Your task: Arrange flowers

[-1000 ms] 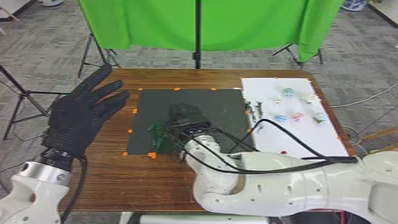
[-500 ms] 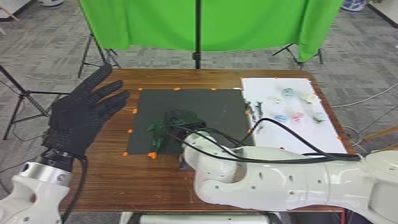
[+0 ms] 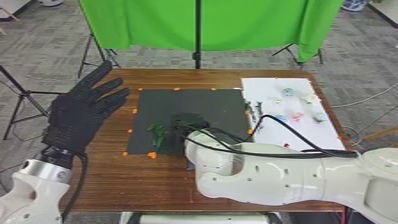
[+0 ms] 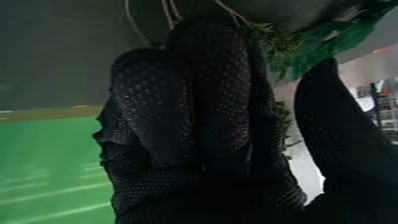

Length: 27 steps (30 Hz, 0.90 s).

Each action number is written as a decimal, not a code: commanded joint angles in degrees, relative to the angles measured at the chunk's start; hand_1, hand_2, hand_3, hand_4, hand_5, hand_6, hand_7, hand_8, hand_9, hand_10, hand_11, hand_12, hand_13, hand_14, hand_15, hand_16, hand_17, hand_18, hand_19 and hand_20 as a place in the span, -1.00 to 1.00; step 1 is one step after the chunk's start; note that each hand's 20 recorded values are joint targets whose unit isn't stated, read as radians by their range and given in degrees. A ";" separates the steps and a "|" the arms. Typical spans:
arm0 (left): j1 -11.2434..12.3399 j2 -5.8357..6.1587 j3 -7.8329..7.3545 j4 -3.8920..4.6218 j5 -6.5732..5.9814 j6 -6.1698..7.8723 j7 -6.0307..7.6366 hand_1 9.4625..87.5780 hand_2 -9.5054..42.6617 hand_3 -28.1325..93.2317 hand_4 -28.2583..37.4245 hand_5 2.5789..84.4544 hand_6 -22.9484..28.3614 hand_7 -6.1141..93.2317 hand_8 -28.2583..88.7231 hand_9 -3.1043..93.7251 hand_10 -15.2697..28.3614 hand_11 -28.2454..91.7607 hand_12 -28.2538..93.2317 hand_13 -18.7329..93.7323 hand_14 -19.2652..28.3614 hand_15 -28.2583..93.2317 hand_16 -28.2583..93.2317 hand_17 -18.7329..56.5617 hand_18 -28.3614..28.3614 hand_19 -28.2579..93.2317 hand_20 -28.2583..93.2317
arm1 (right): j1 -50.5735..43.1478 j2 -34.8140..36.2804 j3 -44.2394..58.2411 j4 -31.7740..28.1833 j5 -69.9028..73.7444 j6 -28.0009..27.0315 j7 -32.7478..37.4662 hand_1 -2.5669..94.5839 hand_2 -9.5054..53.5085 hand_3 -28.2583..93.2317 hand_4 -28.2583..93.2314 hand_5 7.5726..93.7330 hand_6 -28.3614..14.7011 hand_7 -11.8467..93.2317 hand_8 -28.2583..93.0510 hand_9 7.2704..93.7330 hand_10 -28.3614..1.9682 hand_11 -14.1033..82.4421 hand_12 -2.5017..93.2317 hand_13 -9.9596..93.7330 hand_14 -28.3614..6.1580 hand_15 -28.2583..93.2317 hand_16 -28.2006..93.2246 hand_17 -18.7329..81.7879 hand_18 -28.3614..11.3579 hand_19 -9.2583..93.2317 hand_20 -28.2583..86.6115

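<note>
Green cloth [image 3: 258,25] hangs behind the brown wooden table [image 3: 160,187], where a black mat [image 3: 218,100] and a white sheet [image 3: 266,92] lie side by side. Over the mat, the right hand [image 3: 188,121] has moved during the last second: it leaned towards the dark-green foliage [image 3: 158,133], and now it sits a little further right, so that the foliage comes out more clearly at its left. The arm has moved a little further from the robot as well.

To my eye this is the end of a placing or straightening touch, with the greenery laid as a base for the blooms. In the right wrist view the fingers [image 4: 213,90] are curled and mostly closed, so the hand does not look released. A needled sprig [image 4: 277,42] and thin stems lie right by the fingertips, near enough to snag as the glove lifts. The left hand [image 3: 84,110] is raised at the table's left side, fingers loosely spread, holding nothing.

Flat surfaces do the work of containers: the mat carries the foliage, while the sheet holds a pink flower [image 3: 296,117], a white flower [image 3: 309,99], blue flowers [image 3: 288,92] and, along its left edge, dark stems [image 3: 258,107]. Those blooms have yet to join the greenery; fetching one seems the likely next step.
</note>
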 commanded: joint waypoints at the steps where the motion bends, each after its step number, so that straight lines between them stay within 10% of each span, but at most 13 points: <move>1: -0.02 -0.05 0.34 0.60 -0.05 -0.85 -0.71 -0.65 -0.37 0.71 -0.90 -0.43 0.09 -0.57 -0.70 -0.48 0.49 -0.21 -0.33 -0.41 0.76 -0.06 -0.55 -1.00 0.81 0.10 -0.39 | 1.59 -0.77 -0.65 1.07 -1.45 1.93 3.01 -0.39 -0.40 0.62 -0.92 0.33 0.33 -0.56 -0.75 1.00 0.16 0.08 -0.55 0.74 -0.09 0.59 -0.24 0.05 -0.97 1.00 0.00; 14: -0.39 -0.38 0.90 0.80 0.04 -0.58 -1.22 -0.65 -0.37 0.71 -0.90 -0.43 0.10 -0.57 -0.70 -0.48 0.49 -0.21 -0.33 -0.41 0.76 -0.06 -0.55 -1.00 0.81 0.10 -0.39 | 2.05 -1.35 -1.03 0.87 -3.48 5.30 4.62 -0.39 -0.40 0.61 -0.91 0.31 0.32 -0.56 -0.75 1.00 0.15 0.10 -0.57 0.77 -0.07 0.58 -0.25 0.08 -0.99 1.00 0.00; 27: 2.27 -1.65 -1.55 -0.99 0.49 0.00 -1.62 -0.65 -0.37 0.71 -0.90 -0.43 0.10 -0.57 -0.70 -0.48 0.50 -0.21 -0.33 -0.41 0.77 -0.06 -0.55 -1.00 0.81 0.10 -0.39 | -3.08 4.97 6.25 -6.15 -7.30 11.28 3.76 -0.39 -0.40 0.62 -0.91 0.39 0.32 -0.55 -0.75 1.00 0.16 0.14 -0.59 0.81 -0.05 0.56 -0.25 0.11 -0.99 1.00 0.01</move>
